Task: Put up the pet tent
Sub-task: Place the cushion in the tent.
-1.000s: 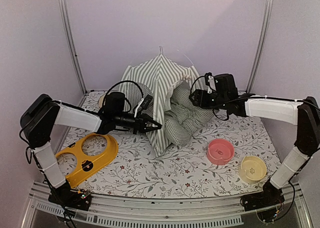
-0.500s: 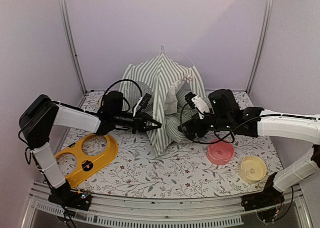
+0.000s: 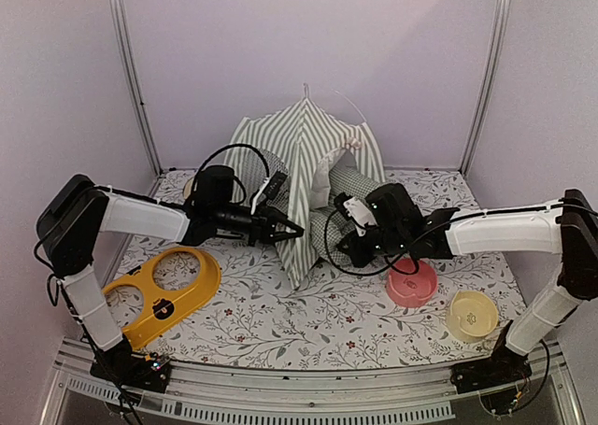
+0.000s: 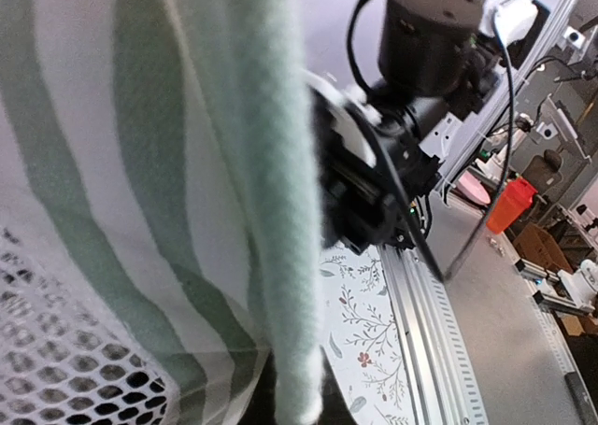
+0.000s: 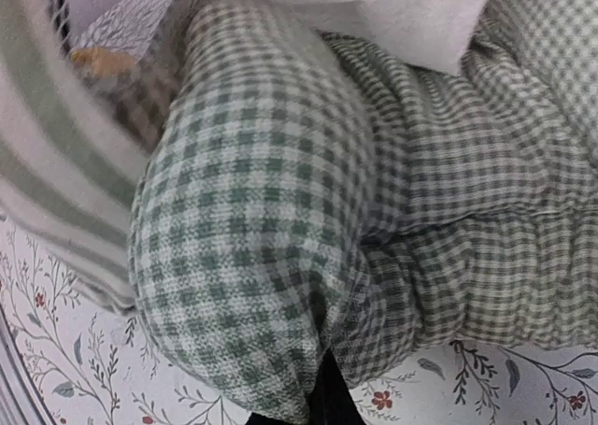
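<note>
We see the tent (image 3: 308, 154) standing at the back middle of the floral cloth (image 3: 308, 318), with its peak up and its doorway facing us. The left gripper (image 3: 288, 229) reaches in from the left and is clenched on the front edge of the striped door flap. In its own camera the fabric hangs so close that it hides the fingers. A checked cushion (image 3: 353, 184) lies bunched in the doorway, spilling out onto the cloth and blocking the opening. The right gripper (image 3: 338, 249) is buried in the cushion's near end. Its camera shows folds of check and both dark fingertips (image 5: 324, 402), closing on the fabric. A pink bowl (image 3: 412, 285) sits just beside the right forearm, with a cream bowl (image 3: 472, 315) nearer to us on the right. A yellow two-hole stand (image 3: 166, 294) lies at the near left, well apart from the tent.
</note>
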Tool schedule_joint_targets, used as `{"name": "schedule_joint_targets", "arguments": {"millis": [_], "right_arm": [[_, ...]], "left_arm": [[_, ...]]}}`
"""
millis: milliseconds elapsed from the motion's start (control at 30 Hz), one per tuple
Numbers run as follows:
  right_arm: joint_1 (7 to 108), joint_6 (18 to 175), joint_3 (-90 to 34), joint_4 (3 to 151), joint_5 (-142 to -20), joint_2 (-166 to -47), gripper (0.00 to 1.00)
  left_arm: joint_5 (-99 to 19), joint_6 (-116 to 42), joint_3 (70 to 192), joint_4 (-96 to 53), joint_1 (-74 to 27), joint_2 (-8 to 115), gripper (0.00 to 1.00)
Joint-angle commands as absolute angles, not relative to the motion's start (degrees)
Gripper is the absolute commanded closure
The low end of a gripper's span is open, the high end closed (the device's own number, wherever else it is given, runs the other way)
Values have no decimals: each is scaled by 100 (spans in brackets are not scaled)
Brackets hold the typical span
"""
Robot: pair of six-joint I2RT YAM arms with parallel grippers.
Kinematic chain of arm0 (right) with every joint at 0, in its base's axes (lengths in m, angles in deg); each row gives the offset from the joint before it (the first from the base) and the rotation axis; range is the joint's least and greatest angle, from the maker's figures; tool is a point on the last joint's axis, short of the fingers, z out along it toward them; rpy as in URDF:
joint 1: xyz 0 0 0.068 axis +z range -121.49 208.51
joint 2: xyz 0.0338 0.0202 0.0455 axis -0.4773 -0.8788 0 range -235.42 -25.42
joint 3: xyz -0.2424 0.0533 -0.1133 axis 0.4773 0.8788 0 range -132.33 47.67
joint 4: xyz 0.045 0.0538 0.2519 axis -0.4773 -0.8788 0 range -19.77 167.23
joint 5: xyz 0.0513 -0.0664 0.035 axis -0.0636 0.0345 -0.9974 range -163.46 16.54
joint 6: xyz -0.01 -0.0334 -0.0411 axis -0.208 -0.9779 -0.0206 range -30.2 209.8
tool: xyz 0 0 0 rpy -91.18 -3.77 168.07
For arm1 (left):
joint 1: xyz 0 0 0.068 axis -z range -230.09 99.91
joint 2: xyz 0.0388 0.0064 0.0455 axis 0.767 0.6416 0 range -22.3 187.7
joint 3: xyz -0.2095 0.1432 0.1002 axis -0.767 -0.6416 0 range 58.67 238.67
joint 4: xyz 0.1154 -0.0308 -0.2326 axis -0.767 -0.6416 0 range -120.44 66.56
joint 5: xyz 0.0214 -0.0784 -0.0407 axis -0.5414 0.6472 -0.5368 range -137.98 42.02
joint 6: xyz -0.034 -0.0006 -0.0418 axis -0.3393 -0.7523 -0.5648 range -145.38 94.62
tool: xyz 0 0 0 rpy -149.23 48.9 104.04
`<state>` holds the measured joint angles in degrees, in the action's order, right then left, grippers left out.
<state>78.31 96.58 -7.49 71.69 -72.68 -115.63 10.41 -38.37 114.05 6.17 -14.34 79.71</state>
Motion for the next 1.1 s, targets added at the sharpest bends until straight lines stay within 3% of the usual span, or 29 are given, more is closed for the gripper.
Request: {"name": "schedule_joint_targets", "arguments": {"millis": [0,267,433,600,667,733,800,933,1067], "right_arm": [[7242,10036,-1449,7753,-6965,-11552,100],[7035,10798,-1990,9151,-8188,-12361,100],[7041,11250,-1386,10103,-8797,-13172,100],[7054,11686,-480,10753,-9006,-13314,100],[7065,11663,-379,10546,-9028,-13122,90],[7093,11622,-297,10307,-8820,-12602,67],[7099,11509,-449,9722,-8561,-12066,53],[7159,11233,-995,8220,-8000,-11152,38],[7197,11298,-949,7132,-7076,-10423,29]], "left_arm": [[1838,-3429,11609,467,-1189,8064,100],[1966,-2719,12028,-288,-846,8370,100],[1988,-2647,12033,-192,-888,8255,100],[2160,-3658,11450,1571,-1274,7997,100],[2158,-3919,11348,1810,-1381,7989,100],[2043,-3702,11373,1458,-1388,8017,100],[1951,-3754,11277,1488,-1381,8042,100],[1555,-3930,10792,1645,-1379,7885,100],[785,-3687,10621,937,-1388,7516,100]]}}
